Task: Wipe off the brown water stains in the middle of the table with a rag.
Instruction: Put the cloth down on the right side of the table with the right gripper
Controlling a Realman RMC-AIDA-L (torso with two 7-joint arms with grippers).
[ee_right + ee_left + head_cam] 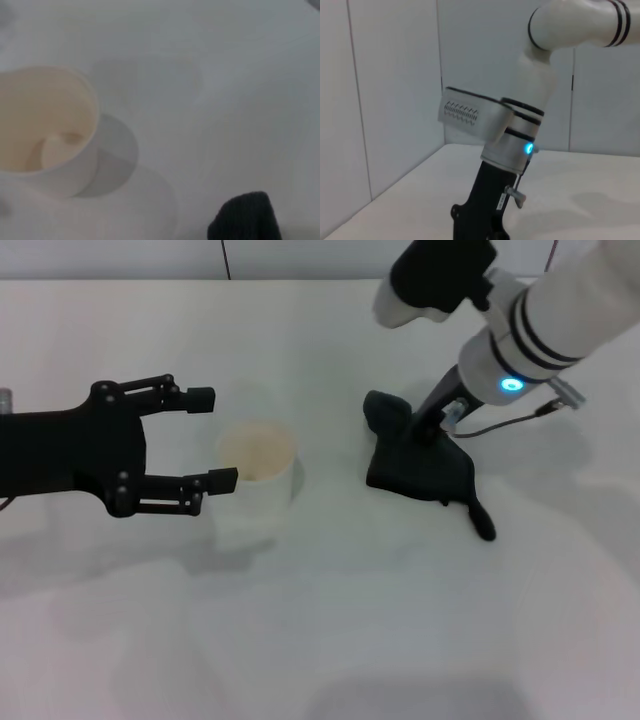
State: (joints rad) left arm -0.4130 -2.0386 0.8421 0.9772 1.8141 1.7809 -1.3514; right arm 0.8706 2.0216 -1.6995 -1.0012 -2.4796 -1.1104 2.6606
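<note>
My right tool (425,430) presses the limp rag (420,468), closure unclear; left tool (205,438) hangs apart beside cup (258,465).

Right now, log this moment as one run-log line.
right gripper: down on rag, fingers hidden | left gripper: open, hovering beside cup | brown stain: not visible | table: white
</note>
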